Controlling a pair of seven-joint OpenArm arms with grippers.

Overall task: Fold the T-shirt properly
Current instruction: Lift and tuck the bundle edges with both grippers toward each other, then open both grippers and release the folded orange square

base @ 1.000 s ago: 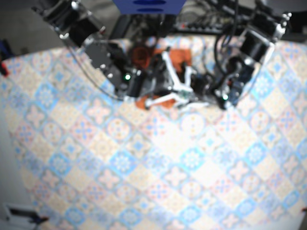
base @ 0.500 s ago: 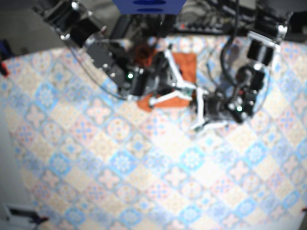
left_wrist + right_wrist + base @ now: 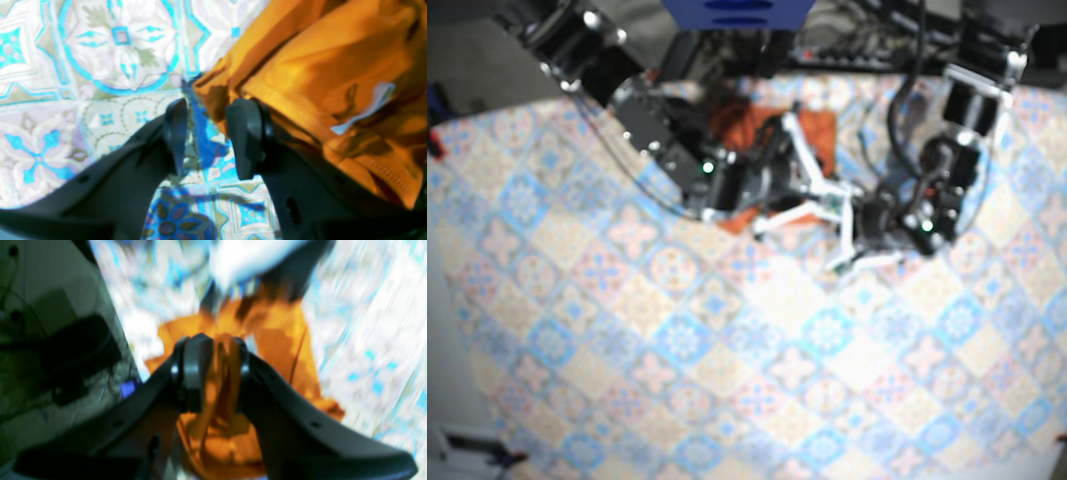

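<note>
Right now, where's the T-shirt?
The T-shirt lies bunched at top centre of the base view on the patterned tablecloth. The right gripper is part open above it; the open left gripper sits at its edge.

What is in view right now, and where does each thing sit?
T-shirt: one, orange, bunched near the table's far edge between the arms.
label: one, white, on the T-shirt, seen in the left wrist view.
tablecloth: one, tile pattern in blue, orange and white, covering the table.
panel: one, blue, beyond the far edge, top of the base view.
cables: several, dark, beyond the far edge; count unclear.
right gripper: one, black, part open, above the T-shirt, holding nothing.
left gripper: one, black, open, over the tablecloth beside the T-shirt's edge, holding nothing.
</note>
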